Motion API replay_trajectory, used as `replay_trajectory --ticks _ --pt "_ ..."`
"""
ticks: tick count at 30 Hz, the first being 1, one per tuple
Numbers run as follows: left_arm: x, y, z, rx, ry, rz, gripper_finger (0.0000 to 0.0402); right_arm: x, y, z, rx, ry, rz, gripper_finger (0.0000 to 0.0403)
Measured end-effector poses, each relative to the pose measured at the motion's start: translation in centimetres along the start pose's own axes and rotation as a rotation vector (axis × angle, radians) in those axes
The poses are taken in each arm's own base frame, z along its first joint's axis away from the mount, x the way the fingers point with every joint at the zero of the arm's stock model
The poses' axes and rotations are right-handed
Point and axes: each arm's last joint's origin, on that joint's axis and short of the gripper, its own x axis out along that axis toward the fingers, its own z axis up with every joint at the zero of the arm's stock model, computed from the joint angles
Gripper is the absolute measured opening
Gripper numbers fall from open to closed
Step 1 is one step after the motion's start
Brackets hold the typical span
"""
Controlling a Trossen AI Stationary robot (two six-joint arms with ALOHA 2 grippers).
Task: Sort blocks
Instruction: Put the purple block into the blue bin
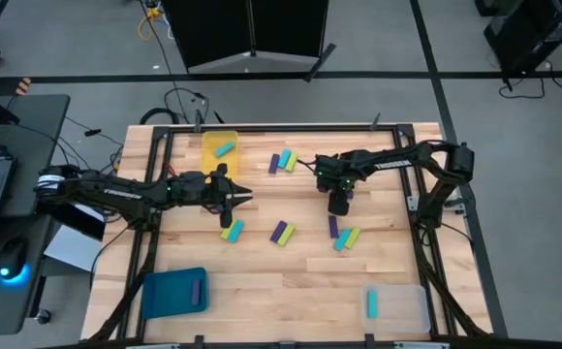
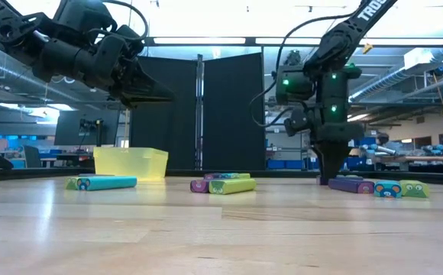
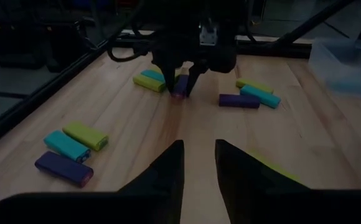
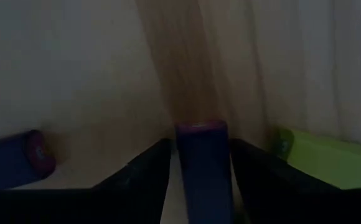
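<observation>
Straddling a purple block (image 4: 200,163), the right gripper (image 1: 338,206) points straight down at the table right of centre, fingers spread to either side of the bar and not yet pinching it. Before you close, check in the right wrist view that the bar sits midway between both fingers; it looks roughly centred. Close gently, since the lime block (image 4: 330,163) lies just beside one finger and another purple block (image 4: 12,163) lies near the other; a skewed squeeze could nudge them. Lift straight up, then carry toward the blue tray (image 1: 172,292), which already holds a purple bar; that pairing is my guess.

Block notes: small oblong bars, rounded ends, purple, cyan and lime, scattered in little clusters across the wooden table (image 1: 291,271).

Left gripper (image 1: 234,196) hovers above the table left of centre, near the yellow tray (image 1: 219,145), fingers slightly parted, holding nothing.
</observation>
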Motion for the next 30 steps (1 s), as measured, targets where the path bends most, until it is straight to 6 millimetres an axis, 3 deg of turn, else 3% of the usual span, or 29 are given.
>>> replay_trajectory --ticks 8,13,19,22,30 --pt "0.0 0.0 -0.1 0.0 0.009 0.0 0.0099 0.4 0.0 0.2 -0.017 0.013 0.014 0.012" --pt "0.0 0.0 0.2 -0.005 -0.016 0.0 0.0099 -1.0 0.4 0.9 -0.045 -0.057 0.01 0.0117" --pt "0.0 0.0 0.8 -0.004 -0.086 -0.009 0.0099 -4.1 2.9 2.6 -0.094 -0.415 0.026 0.0117" --pt "0.0 -0.1 0.8 -0.003 -0.085 -0.027 0.0099 -5.8 4.4 3.9 -0.122 -0.705 0.043 0.0117" --pt "-0.1 -0.7 1.3 0.005 -0.134 -0.13 0.0111 -8.4 8.2 5.5 -0.206 -1.215 0.115 0.0117"
